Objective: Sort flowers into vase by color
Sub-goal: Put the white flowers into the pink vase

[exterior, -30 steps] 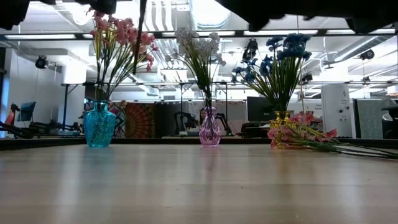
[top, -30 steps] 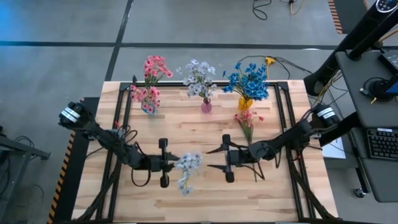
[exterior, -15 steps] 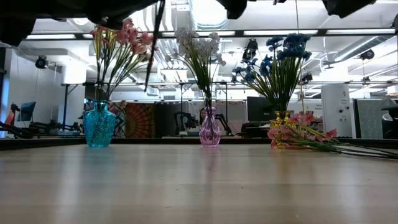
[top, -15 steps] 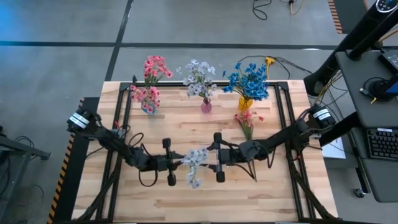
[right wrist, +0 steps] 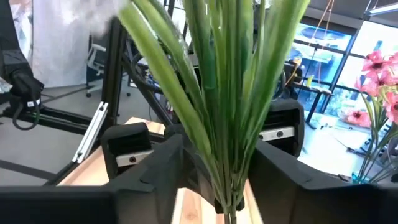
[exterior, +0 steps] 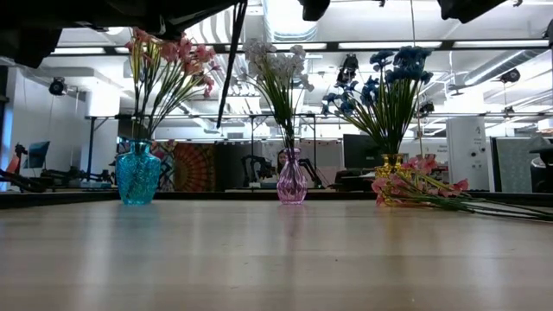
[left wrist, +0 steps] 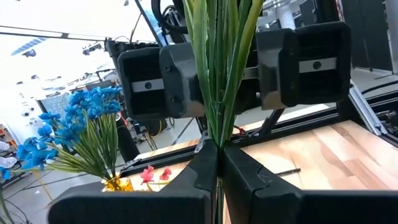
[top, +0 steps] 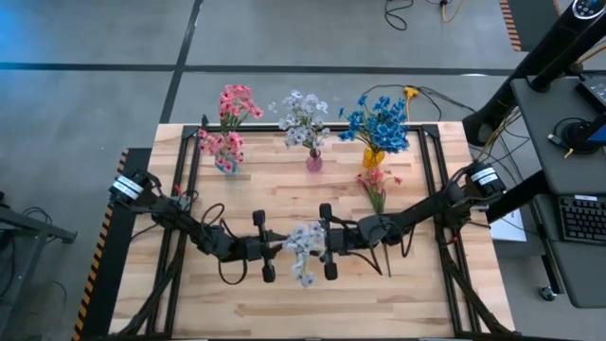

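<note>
L gripper [top: 275, 249] pinches the pale spray [top: 305, 244] mid-air over table centre w/ R gripper [top: 324, 243] closing round its stems, jaws not yet tight; I'd get R's grip firm b4 L lets go, then head to the pink vase [top: 313, 162].

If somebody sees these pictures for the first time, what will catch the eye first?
The two grippers, left and right, meet at mid-table around a pale lavender-white spray held up between them. Behind, along the far edge, three vases stand in a row with pink, white and blue flowers.
</note>
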